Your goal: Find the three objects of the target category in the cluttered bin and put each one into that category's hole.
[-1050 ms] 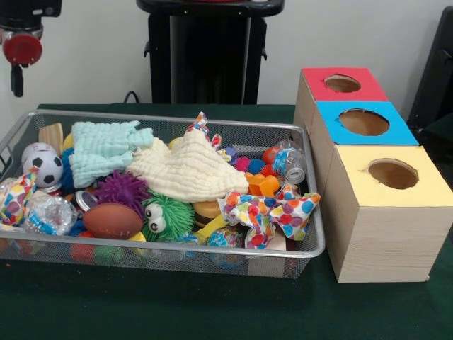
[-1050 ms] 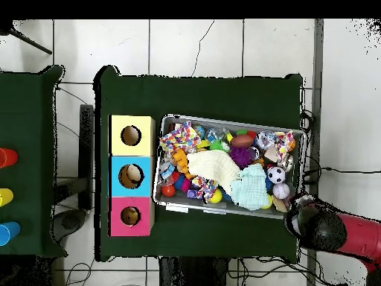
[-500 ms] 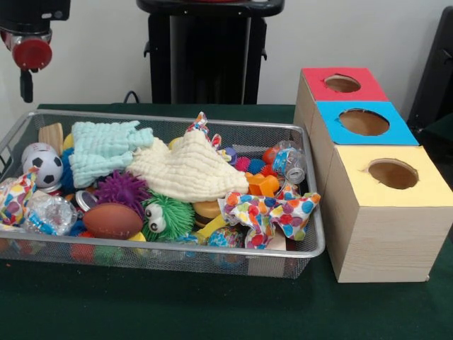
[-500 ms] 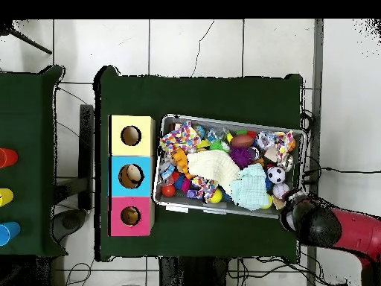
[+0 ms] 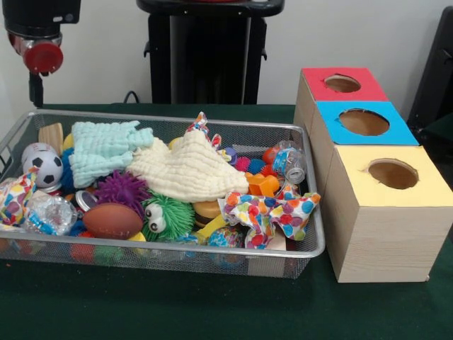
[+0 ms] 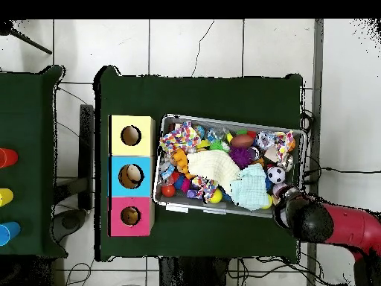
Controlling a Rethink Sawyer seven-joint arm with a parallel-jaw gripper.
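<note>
Claw (image 5: 34, 88): you cannot tell its grip; it hangs over the bin's corner.
Bin (image 5: 212, 128): beneath the claw, crowded with toys.
Soccer ball (image 5: 44, 167): just below the claw.
Cloths: aqua (image 5: 102, 147), cream (image 5: 190, 168), further along.
Hole boxes (image 5: 362, 122): side by side, past the bin's other end.

Front camera faces the bin (image 5: 311, 244) low; overhead shares it (image 6: 165, 119).
</note>
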